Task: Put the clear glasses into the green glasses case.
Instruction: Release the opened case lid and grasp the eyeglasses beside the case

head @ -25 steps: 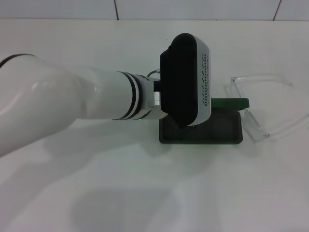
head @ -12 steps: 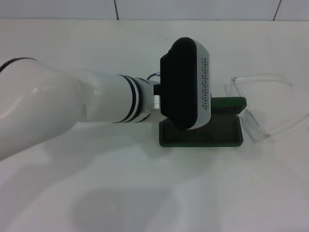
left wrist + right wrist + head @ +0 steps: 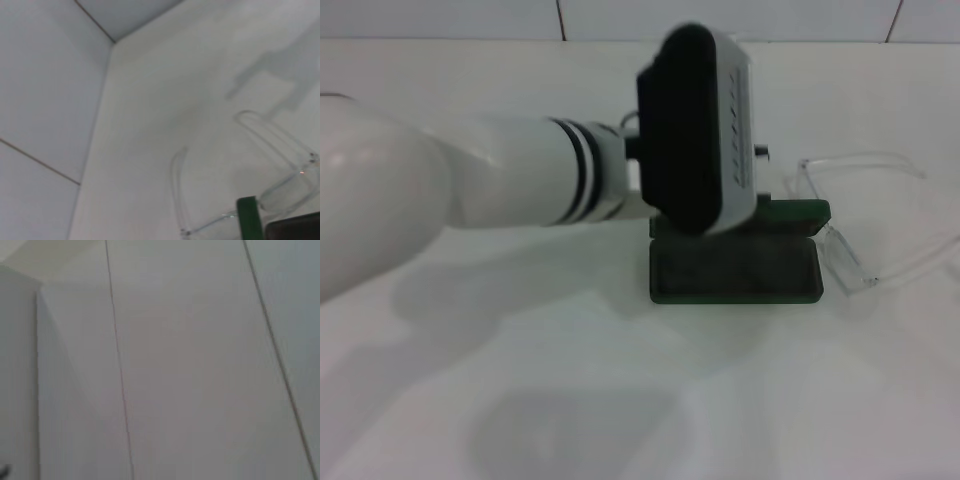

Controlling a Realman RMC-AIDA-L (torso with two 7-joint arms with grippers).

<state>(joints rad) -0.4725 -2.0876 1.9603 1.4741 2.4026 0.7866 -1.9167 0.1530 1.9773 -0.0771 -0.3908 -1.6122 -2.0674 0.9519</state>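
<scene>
Clear glasses (image 3: 850, 215) beside open green glasses case (image 3: 735, 270).

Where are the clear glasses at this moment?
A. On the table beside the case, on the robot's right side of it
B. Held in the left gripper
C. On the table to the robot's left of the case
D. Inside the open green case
A: the clear glasses lie on the white table just to the robot's right of the open green glasses case, whose tray holds nothing.
</scene>
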